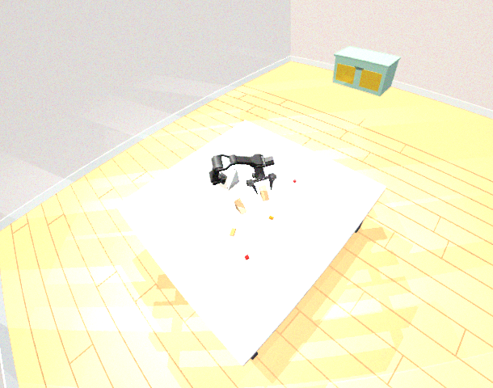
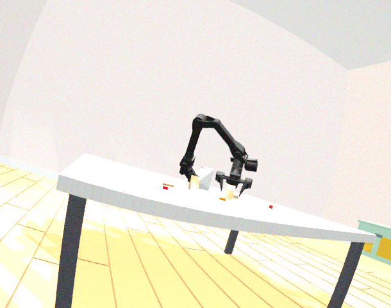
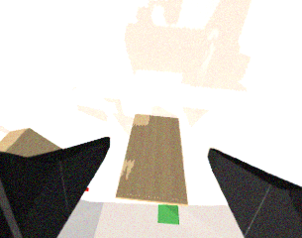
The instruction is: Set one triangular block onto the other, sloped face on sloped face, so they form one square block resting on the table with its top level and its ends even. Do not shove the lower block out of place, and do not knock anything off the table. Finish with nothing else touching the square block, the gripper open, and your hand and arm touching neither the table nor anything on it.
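One wooden triangular block (image 1: 264, 195) (image 2: 229, 192) (image 3: 152, 166) stands on the table (image 1: 238, 301) (image 2: 122, 185). My gripper (image 1: 263, 191) (image 2: 231, 192) (image 3: 158, 147) is open, pointing down, with one finger to each side of this block and nothing gripped. In the wrist view the block lies centrally between the fingers, with gaps at both sides; whether the tips are level with it is hard to tell. The other triangular block (image 1: 239, 205) (image 2: 194, 182) (image 3: 29, 141) stands apart, nearer the arm's base in the exterior view, partly hidden by a finger in the wrist view.
A grey wedge-like object (image 1: 233, 179) (image 2: 206, 178) stands beside the arm's base. Small things lie around: an orange piece (image 1: 271, 217) (image 2: 222, 199), a flat tan piece (image 1: 232, 231) (image 2: 168, 185), a red cube (image 1: 294, 181) (image 2: 270, 206) and another red cube (image 1: 246, 257) (image 2: 165, 187).
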Controlling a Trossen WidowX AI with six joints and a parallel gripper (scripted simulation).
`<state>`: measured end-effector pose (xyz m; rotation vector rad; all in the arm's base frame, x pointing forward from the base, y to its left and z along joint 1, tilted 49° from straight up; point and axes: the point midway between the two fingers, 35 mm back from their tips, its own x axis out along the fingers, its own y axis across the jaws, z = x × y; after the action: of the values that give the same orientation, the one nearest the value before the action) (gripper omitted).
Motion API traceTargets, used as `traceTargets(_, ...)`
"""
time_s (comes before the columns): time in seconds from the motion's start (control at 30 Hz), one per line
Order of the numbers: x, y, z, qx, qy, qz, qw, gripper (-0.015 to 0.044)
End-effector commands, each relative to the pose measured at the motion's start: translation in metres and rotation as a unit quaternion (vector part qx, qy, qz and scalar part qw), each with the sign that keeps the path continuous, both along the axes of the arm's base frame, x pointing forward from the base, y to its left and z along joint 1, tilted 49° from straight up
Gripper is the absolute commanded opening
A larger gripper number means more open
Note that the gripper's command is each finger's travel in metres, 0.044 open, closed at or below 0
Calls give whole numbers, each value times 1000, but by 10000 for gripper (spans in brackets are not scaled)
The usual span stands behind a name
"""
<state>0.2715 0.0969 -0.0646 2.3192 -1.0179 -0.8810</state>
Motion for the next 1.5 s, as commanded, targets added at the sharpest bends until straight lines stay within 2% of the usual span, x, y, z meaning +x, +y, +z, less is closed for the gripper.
traceTargets(0.0, 3, -6, -1, -5, -2, 1, 1000, 440)
traceTargets(0.27, 8, -15, -2, -9, -5, -2, 1000, 440)
traceTargets(0.6, 8, -15, -2, -9, -5, -2, 1000, 177)
traceTargets(0.83, 8, -15, -2, -9, -5, -2, 1000, 131)
traceTargets(1.0, 7, -13, -1, -8, -3, -3, 1000, 0)
traceTargets(1.47, 7, -13, -1, -8, -3, -3, 1000, 0)
